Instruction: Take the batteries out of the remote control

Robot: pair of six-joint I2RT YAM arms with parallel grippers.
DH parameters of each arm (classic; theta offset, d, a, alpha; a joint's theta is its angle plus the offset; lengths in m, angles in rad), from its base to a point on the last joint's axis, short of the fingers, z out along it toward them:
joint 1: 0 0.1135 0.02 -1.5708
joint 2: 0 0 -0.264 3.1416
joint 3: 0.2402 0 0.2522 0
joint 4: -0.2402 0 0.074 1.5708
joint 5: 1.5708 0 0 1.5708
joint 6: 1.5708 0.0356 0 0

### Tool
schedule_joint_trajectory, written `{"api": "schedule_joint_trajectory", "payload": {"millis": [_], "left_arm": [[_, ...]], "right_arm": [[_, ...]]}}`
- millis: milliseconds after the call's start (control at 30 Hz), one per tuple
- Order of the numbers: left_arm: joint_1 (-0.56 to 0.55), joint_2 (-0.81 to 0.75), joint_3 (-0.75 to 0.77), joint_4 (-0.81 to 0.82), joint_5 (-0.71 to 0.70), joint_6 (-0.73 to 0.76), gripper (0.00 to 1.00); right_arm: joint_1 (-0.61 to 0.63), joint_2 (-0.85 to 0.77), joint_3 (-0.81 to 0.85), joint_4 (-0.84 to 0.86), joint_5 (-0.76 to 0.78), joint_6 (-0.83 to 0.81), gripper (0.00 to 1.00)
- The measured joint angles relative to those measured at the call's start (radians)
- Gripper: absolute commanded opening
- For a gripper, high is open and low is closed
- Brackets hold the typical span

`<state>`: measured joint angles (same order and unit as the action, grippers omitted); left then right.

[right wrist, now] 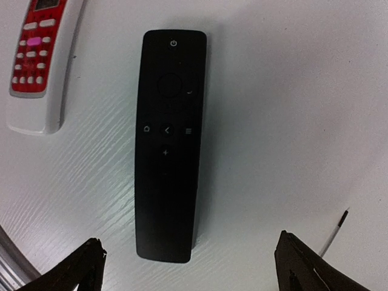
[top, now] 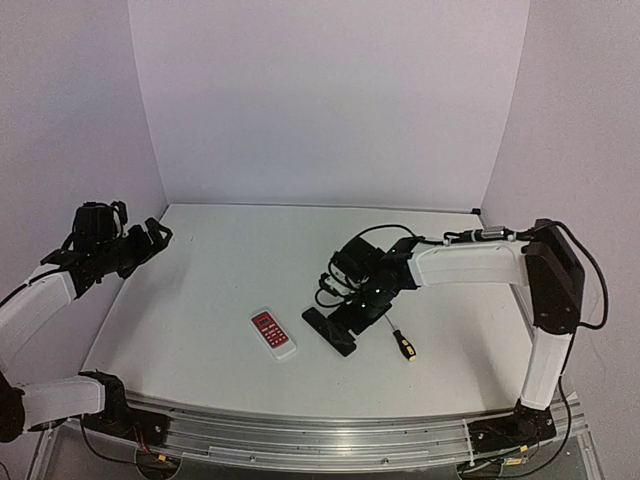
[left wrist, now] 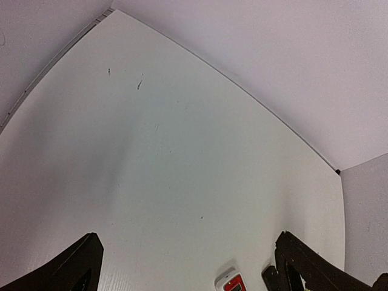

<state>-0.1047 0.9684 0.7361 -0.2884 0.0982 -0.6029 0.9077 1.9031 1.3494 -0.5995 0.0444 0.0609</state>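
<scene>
As 0 batteries are seen outside the black remote, left gripper and right gripper are spread wide, empty.

Left arm and right arm: white rounded link shells, chunky black joint housings, thin black cables looping off the right elbow and wrist, black left claw and right claw, dark wedge-shaped fingers.
</scene>
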Motion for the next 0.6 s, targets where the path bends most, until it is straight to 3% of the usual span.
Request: {"api": "schedule_joint_trajectory", "payload": {"millis": [200, 333, 533, 600], "left_arm": [[0.000, 0.000, -0.041, 0.002, 0.045, -0.001, 1.00], [0.000, 0.000, -0.063, 0.009, 0.063, -0.001, 1.00], [0.000, 0.000, -0.079, 0.008, 0.067, -0.001, 1.00], [0.000, 0.000, -0.079, 0.008, 0.067, -0.001, 1.00]], "right_arm": [[0.001, 0.141, 0.077, -0.003, 0.036, -0.032, 0.87], [0.019, 0.192, 0.105, 0.000, 0.059, -0.054, 0.78], [0.046, 0.206, 0.116, 0.013, 0.067, -0.038, 0.39], [0.049, 0.207, 0.117, 0.017, 0.065, -0.023, 0.30]]}}
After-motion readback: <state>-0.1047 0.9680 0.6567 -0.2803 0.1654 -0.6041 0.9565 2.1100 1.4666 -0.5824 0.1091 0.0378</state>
